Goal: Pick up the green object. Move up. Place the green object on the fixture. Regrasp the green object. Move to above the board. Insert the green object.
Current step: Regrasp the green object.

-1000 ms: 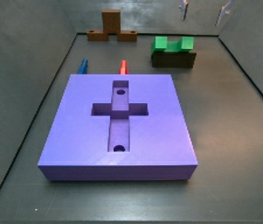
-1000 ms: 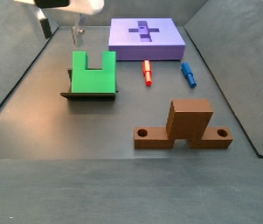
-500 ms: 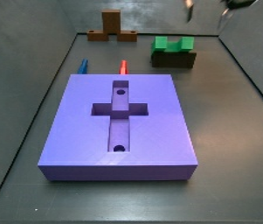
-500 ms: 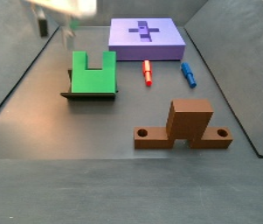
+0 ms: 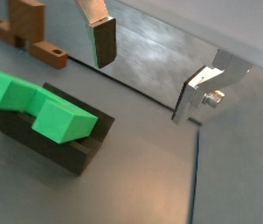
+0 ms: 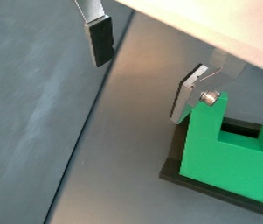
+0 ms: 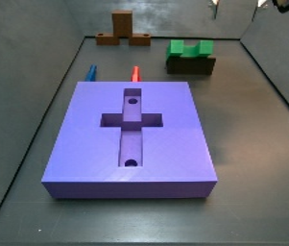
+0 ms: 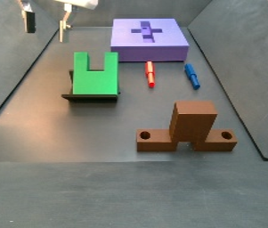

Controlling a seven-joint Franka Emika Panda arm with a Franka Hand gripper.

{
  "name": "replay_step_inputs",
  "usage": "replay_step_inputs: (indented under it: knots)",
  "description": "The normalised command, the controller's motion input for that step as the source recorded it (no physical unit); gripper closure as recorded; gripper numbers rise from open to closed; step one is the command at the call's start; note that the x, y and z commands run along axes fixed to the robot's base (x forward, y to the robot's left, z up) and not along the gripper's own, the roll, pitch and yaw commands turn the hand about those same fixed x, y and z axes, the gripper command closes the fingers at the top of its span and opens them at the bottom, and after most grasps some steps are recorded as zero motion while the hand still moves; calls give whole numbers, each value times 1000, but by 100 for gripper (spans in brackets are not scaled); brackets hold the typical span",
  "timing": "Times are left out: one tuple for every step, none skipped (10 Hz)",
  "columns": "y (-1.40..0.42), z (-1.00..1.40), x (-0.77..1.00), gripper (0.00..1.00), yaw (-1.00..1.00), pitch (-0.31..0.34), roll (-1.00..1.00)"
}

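**Side view: green piece parked on the fixture, gripper standing off empty**

Side view first, and the small bright green U-shaped block [image 8: 95,74] sits on the dark low rectangular fixture [image 8: 92,95], its two prongs pointing up, across the table from the big purple-blue slab of a board [image 8: 150,36] with the cross-shaped recess. The two-finger gripper [image 8: 45,20] hangs up near the top corner, beside the green piece and clear of it, plates spread wide with nothing between them. A wrist view confirms it: the silver fingers [image 6: 99,39] with their dark pads stand well apart, and only grey floor shows in the gap. So the placing looks done, and the regrasp is the job in hand.

How will this piece handle? It looks like a rigid, light, hard plastic-type block with smooth flat faces, so I'd expect no give and a fair chance of slipping if the pads catch it off-centre or on a corner. In a wrist view the green object [image 5: 33,103] lies tilted in the cradle [image 5: 64,144], overhanging it. The safest hold, I'd say, is across two parallel flat sides of the solid body, away from the notch, square to the faces so it stays aligned for the recess.

Elsewhere a red stick [image 8: 150,72] and a blue stick [image 8: 190,75] lie near the board, and an orange-brown upright block [image 8: 190,128] stands well apart.
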Motion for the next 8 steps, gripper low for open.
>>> replay_step_inputs:
  knots:
    - [0,-197,-54,0,777,-340,826]
    - [0,-274,-123,0,829,-300,734]
    - [-34,-343,-197,0,817,-263,657]
    - [-51,-394,-240,0,803,-226,657]
    - [-260,-311,-243,0,697,-286,517]
    - [-414,-340,-346,0,503,-186,646]
    - [-403,-280,-397,0,486,-146,706]
    - [-363,-143,-243,0,520,-186,629]
